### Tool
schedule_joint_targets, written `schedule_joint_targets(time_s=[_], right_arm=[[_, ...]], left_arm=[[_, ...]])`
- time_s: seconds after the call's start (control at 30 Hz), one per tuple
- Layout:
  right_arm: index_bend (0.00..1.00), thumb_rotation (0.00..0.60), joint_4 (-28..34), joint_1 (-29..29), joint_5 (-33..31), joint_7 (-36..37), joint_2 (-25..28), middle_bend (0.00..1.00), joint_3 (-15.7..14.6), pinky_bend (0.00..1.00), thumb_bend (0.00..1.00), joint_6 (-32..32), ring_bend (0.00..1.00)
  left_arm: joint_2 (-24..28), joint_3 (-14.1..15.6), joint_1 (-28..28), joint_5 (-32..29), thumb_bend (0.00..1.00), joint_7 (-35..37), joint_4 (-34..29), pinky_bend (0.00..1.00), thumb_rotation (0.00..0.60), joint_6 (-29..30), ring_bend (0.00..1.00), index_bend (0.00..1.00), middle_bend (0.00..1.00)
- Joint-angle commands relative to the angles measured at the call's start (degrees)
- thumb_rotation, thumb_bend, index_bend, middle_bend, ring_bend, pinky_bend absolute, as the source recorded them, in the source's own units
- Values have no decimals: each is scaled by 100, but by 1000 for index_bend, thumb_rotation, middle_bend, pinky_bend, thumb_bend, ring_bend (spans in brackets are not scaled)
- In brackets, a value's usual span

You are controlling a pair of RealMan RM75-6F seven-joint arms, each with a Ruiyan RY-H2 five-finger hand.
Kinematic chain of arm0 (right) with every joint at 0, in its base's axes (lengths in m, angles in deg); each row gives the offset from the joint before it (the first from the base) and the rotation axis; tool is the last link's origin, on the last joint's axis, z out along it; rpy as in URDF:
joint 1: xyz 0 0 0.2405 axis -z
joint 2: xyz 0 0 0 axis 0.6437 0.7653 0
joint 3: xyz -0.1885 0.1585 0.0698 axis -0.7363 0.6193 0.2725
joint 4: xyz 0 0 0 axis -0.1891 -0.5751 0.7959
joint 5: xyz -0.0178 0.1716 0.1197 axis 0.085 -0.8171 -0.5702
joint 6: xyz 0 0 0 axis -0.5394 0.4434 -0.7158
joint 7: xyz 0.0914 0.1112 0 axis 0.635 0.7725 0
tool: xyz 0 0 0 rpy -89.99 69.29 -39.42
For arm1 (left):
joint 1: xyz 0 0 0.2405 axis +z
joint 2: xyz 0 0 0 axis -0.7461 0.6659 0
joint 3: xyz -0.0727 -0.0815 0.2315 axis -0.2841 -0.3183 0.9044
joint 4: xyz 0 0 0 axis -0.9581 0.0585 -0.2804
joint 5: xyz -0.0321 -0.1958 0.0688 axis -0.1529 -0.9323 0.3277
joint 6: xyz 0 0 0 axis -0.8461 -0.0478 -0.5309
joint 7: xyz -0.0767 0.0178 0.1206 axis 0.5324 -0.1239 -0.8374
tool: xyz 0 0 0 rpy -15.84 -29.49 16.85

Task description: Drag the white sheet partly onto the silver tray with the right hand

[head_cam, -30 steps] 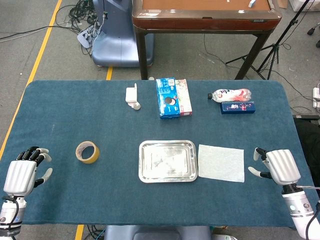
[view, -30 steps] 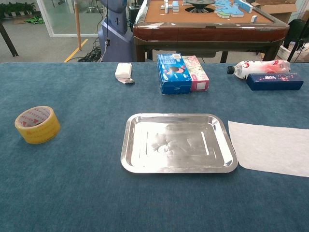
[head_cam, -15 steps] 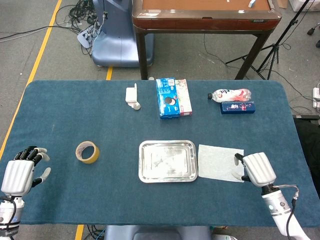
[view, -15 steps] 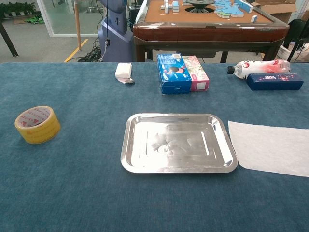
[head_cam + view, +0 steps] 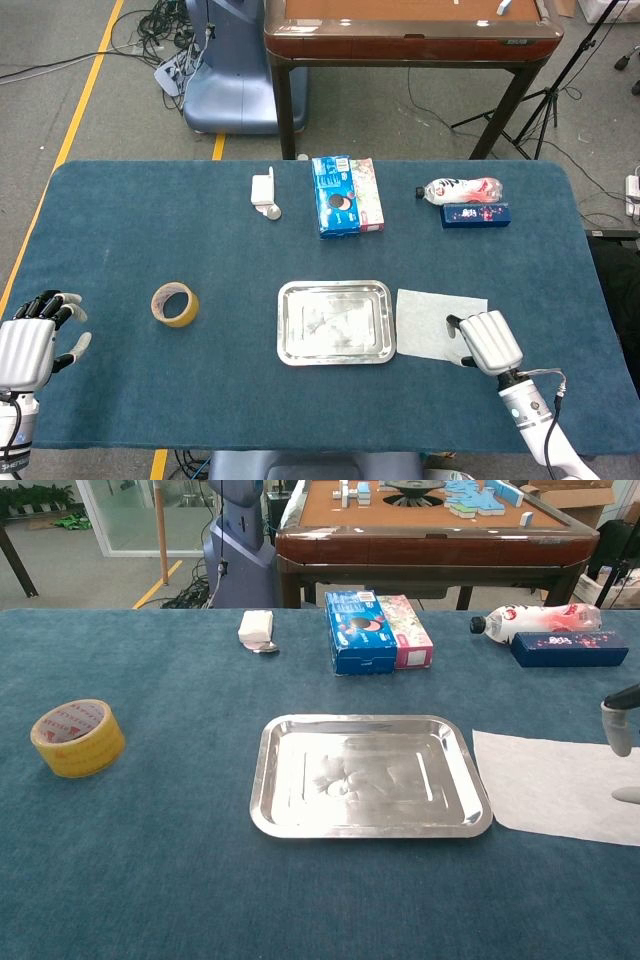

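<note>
The white sheet [image 5: 428, 318] [image 5: 545, 782] lies flat on the blue cloth, just right of the silver tray [image 5: 336, 321] [image 5: 370, 776], its left edge almost at the tray's rim. My right hand [image 5: 487, 342] hovers over the sheet's right part with fingers spread and nothing in them; the chest view shows only its fingertips [image 5: 619, 728] at the right edge, above the sheet. Whether they touch the sheet I cannot tell. My left hand [image 5: 28, 346] is open at the table's front left, far from both.
A roll of yellow tape [image 5: 175, 303] [image 5: 78, 737] sits left of the tray. Behind it are a blue box [image 5: 346, 195], a small white object [image 5: 264, 192], a bottle [image 5: 459, 187] and a dark blue box [image 5: 475, 215]. A wooden table [image 5: 410, 35] stands beyond.
My right hand has moved left from beside the sheet to over its right part, and its fingertips now enter the chest view. My left hand drifted slightly left. The sheet has not moved.
</note>
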Motion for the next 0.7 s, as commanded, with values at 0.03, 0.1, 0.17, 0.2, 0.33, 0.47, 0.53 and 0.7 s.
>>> schedule_joint_targets(time_s=[0.03,0.1,0.17,0.2,0.33,0.47,0.53,0.7], right_arm=[[597,600,-90,-39,-17,11,-106,1000,-22,1000,0,-61,1000],[597,600,-155,-64,-10,-7,-177,1000,-41,1000,0,-96,1000],[597,600,-212,-77,-18,-24,-235,1000,-41,1000,0,-105,1000],[597,600,-235,-81,-29,-21,-264,1000,-36,1000,0,-105,1000],[597,600,-325,-108,-53,29,-376,1000,-30,1000,0,-119,1000],[597,600,-455,-134,-46,42,-474,1000,-62,1000,0,-155,1000],[597,600,-528,-143,-47,75,-521,1000,-80,1000,0,-172,1000],[597,600,-681,-151,-47,167,-615,1000,-103,1000,0,-169,1000]], left_arm=[[5,-19,9,-19,249,16,5,321,600,16,232,532,359],[15,-21,15,-20,249,30,-1,321,600,22,232,533,359],[30,-31,26,-37,249,-6,13,321,600,37,232,533,359],[31,-44,33,-61,249,-6,8,321,600,45,232,533,358],[85,-72,51,-146,249,-1,-24,321,600,25,232,536,358],[138,-119,73,-259,249,39,-78,321,600,12,232,550,358],[167,-143,81,-302,249,57,-92,321,600,11,233,556,358],[192,-146,91,-320,249,89,-85,321,600,1,233,557,358]])
